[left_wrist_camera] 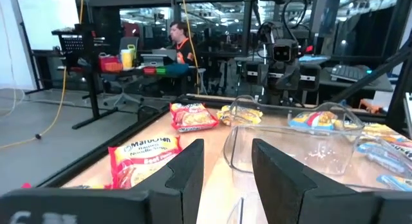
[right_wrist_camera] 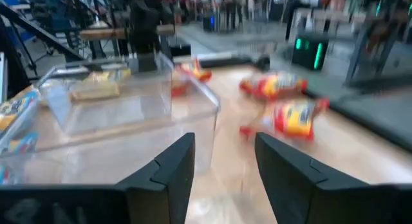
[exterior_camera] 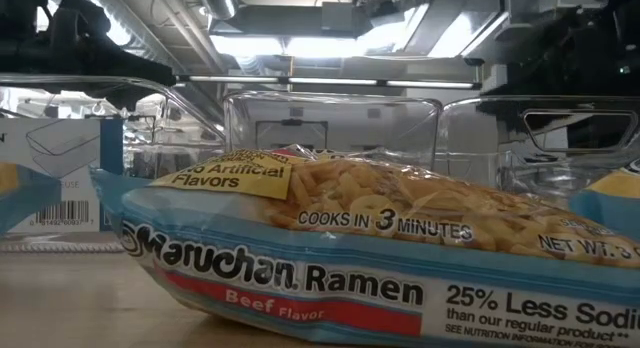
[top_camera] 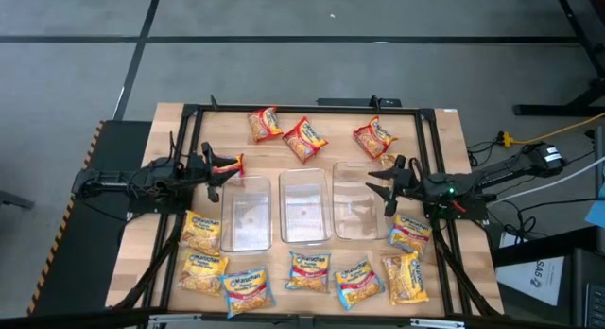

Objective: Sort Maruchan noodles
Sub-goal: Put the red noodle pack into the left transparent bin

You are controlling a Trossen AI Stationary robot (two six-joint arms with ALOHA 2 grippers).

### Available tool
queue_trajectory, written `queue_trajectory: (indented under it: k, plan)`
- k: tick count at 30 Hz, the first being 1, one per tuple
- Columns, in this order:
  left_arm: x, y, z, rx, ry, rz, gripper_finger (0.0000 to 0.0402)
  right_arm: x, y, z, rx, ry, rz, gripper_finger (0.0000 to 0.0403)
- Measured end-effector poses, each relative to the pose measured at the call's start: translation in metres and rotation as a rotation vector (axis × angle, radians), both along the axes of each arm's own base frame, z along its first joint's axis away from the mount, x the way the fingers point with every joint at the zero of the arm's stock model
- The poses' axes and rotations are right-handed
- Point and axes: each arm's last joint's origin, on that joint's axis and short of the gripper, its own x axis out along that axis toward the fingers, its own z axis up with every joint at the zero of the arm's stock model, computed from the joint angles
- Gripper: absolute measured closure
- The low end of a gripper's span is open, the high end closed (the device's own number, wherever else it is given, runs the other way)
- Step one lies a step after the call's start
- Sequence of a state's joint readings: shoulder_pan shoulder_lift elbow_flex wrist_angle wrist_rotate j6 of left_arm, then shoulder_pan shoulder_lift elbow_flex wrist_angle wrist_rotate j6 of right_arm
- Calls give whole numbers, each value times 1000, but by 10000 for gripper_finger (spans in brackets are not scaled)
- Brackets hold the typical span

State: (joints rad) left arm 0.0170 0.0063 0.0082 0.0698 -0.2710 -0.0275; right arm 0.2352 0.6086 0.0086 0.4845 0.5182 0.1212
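Most of the Maruchan noodles lie in two loose groups on the wooden table (top_camera: 444,140). Three red packets sit along its far edge: one (top_camera: 266,123) toward the left, one (top_camera: 304,138) in the middle, one (top_camera: 374,136) toward the right. Most of the others crowd the near edge, among them a yellow packet (top_camera: 201,231) by the left arm, another yellow one (top_camera: 202,272) nearer the corner, a blue packet (top_camera: 248,289), a second blue packet (top_camera: 307,271), a blue-and-red one (top_camera: 358,282), a yellow one (top_camera: 405,278) and a red-and-blue one (top_camera: 410,233) beside the right arm. In the low view one blue beef-flavour packet (exterior_camera: 380,258) fills most of the picture and hides the table behind it; its right end is cut off.

Three clear bins stand side by side at the table's middle: the left bin (top_camera: 245,212), the middle bin (top_camera: 304,208) and the right bin (top_camera: 358,202). What lies inside them is hard to make out from above.

The left gripper (top_camera: 227,170) hovers at the far left corner of the left bin, its fingers (left_wrist_camera: 190,176) spread apart and holding nothing. The right gripper (top_camera: 386,185) hangs over the right bin's far right corner, fingers (right_wrist_camera: 170,169) likewise parted and empty.
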Motion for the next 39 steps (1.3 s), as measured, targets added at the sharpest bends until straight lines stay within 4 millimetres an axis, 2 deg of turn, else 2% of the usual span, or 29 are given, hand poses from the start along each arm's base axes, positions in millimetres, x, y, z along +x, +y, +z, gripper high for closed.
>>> queue_trajectory:
  k: [6, 12, 15, 20, 26, 39]
  plan:
    - [0, 0, -2, -86, -1, 5, 276, -1, 0, -8, 243, 5, -32, 235]
    - [0, 1, -2, -99, -7, 15, 276, -2, 1, -16, 278, 89, 8, 235]
    - [1, -2, -3, -172, -10, -86, 276, -4, 3, -22, 334, 163, 56, 236]
    - [2, -5, -4, -276, -9, -196, 276, -4, 4, -20, 512, 121, 52, 236]
    - [2, -5, -4, -263, -17, -182, 276, -1, 6, -12, 473, 48, 151, 236]
    - [1, -4, -4, -284, -25, -157, 276, -1, 6, -15, 444, 78, 147, 235]
